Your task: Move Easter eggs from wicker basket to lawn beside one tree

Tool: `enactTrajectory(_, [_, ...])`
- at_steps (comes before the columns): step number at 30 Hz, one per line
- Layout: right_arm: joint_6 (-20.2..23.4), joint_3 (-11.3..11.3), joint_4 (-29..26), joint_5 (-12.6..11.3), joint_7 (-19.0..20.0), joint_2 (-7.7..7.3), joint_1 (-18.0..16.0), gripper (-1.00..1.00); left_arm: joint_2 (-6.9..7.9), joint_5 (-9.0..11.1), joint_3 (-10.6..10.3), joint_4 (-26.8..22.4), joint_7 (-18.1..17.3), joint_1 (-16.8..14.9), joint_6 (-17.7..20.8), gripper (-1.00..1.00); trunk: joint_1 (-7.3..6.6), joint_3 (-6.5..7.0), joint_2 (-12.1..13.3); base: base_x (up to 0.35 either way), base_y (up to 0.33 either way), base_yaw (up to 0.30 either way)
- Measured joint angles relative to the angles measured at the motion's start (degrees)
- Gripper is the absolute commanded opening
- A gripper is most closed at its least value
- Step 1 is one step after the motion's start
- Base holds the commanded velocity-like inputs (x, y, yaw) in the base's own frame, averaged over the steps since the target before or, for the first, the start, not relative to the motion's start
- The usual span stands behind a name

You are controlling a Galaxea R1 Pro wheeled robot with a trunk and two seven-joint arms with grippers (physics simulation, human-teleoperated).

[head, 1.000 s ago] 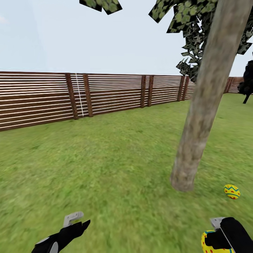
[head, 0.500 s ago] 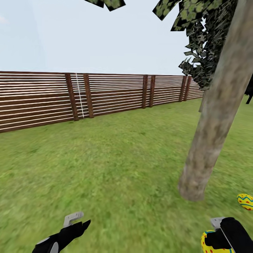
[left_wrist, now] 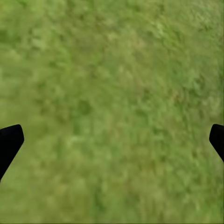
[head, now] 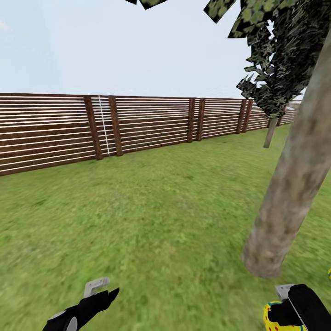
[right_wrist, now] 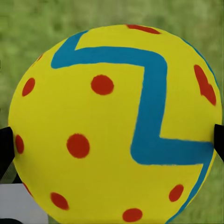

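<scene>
An Easter egg (right_wrist: 112, 126), yellow with a blue zigzag and red dots, sits between the fingers of my right gripper (head: 280, 317), which is shut on it low at the right of the head view. My left gripper (left_wrist: 112, 144) is open over bare lawn (head: 151, 220), its black fingertips (left_wrist: 9, 142) far apart with nothing between them. The thick grey-brown trunk of the tree (head: 294, 184) rises from the grass just ahead of my right gripper. A yellow sliver (head: 329, 274) shows at the right edge by the trunk's foot. The wicker basket is out of view.
A brown slatted fence (head: 138, 126) runs across the far side of the garden. A second, thinner trunk (head: 270, 133) stands near the fence at the back right. Open grass stretches ahead and to the left.
The camera has moved forward and to the left, so the trunk has slid right in the picture. The egg lying on the grass has slipped to the right edge. Both arms hold their poses.
</scene>
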Motion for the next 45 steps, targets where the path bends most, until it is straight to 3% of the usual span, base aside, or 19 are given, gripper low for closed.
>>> enactTrajectory(12, [0.00, 0.00, 0.16, -0.02, 0.00, 0.00, 0.00, -1.00, -0.20, 0.12, -0.15, 0.00, -0.52, 0.00, -1.23, 1.00, 0.03, 0.00, 0.00, 0.226, -0.024, -0.029])
enactTrajectory(32, [0.00, 0.00, 0.11, -0.03, 0.00, 0.00, 0.00, -1.00, -0.15, 0.36, 0.12, 0.08, -0.55, 0.00, -1.51, 1.00, 0.26, -0.18, -0.40, 0.007, 0.000, 0.000])
enactTrajectory(45, [0.00, -0.02, 0.09, -0.03, 0.00, 0.00, 0.00, -1.00, -0.23, 0.35, 0.04, 0.07, -0.46, 0.00, -1.51, 1.00, 3.10, -2.51, -5.60, 0.000, 0.000, 0.000])
